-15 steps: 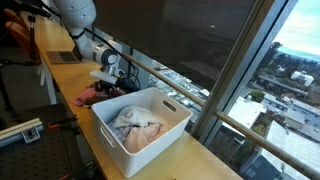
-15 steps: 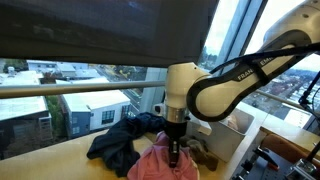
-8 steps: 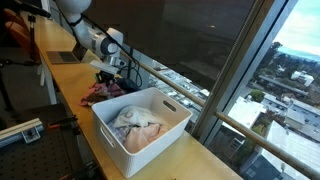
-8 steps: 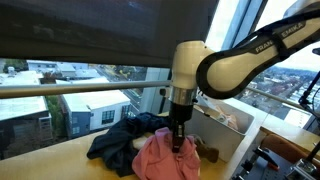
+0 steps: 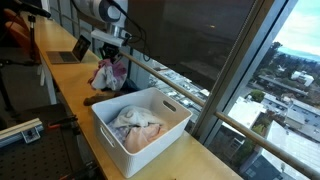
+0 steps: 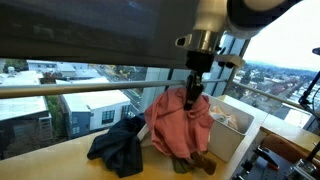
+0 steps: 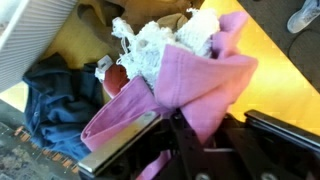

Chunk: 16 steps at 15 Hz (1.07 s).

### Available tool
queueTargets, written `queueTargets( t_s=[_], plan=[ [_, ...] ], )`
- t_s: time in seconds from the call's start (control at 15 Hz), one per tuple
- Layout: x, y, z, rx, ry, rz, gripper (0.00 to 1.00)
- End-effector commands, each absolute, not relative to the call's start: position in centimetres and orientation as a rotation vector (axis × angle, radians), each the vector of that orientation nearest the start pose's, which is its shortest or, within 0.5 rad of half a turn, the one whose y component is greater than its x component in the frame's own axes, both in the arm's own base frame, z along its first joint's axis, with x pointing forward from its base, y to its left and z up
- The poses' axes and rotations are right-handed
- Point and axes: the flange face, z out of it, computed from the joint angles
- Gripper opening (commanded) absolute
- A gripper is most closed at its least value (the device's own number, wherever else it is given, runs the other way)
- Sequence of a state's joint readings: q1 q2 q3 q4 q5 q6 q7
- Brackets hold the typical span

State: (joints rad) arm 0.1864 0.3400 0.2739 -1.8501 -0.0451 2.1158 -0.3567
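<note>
Step in hand, by look: lifting cloth off pile.
- Gripper point(image 6: 192, 88) clamped on pink garment point(image 6: 180, 125), pinching top fold. Garment hangs free beside white basket point(image 6: 232, 140), hem lower than its rim.
- Hem hangs just over dark blue garment point(image 6: 118, 148) & brown item point(image 6: 195, 163), both on counter next to basket.
- Wrist view: pink cloth point(image 7: 190, 85) bunched btwn jaws, bulk draped to one side.
- Judgement: small pinch, so slow & smooth, no jerks, or cloth may slip.
- Rise straight up till hem clears pile, else blue garment could snag & drag.
- Watch swing vs basket wall.
</note>
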Motion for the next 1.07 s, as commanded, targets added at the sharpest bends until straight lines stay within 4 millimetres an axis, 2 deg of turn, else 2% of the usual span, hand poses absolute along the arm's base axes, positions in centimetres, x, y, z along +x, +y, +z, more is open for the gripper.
queueTargets(
  t_s=[0.0, 0.2, 0.33, 0.47, 0.73, 1.0],
  plan=[
    [57.2, 23.1, 42.5, -2.849, -1.209, -0.017, 0.05],
    [59.1, 17.9, 47.6, -2.913, -1.128, -0.121, 0.05],
    [60.3, 13.8, 49.7, -2.953, -1.052, -0.171, 0.05],
    [61.3, 9.8, 50.7, -2.990, -0.973, -0.210, 0.05],
    [62.3, 3.3, 50.8, -3.039, -0.831, -0.223, 0.05],
    [62.5, -1.2, 49.6, -3.060, -0.721, -0.204, 0.05]
  ],
)
